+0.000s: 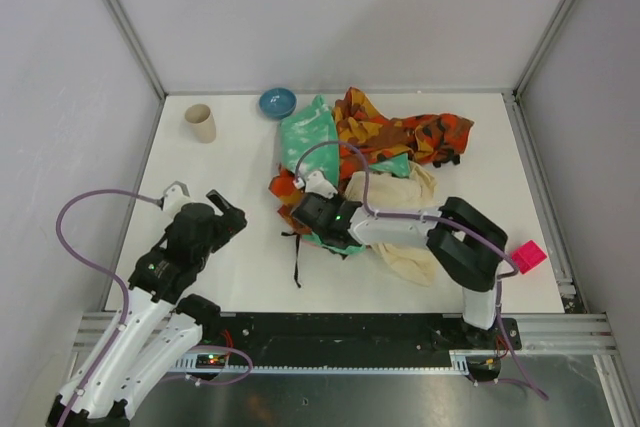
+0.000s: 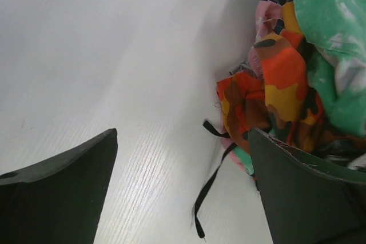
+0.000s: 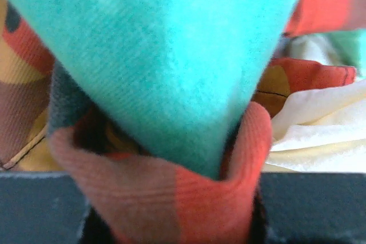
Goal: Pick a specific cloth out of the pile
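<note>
Right jaws pinched into the near-left edge of the pile (image 1: pixel 390 137); left jaws spread wide over the table (image 1: pixel 240 177).

My right gripper (image 3: pixel 177 210) is closed narrow on a fold of the orange-red cloth (image 3: pixel 171 192), with a wedge of the mint green cloth (image 3: pixel 166 55) bunched into it. The dark grey cloth (image 3: pixel 64 104) shows only as a sliver just left of that wedge, behind the orange-red fold. I cannot tell whether my fingers catch it. My left gripper (image 2: pixel 182 141) hovers beside the pile, holding nothing.
</note>
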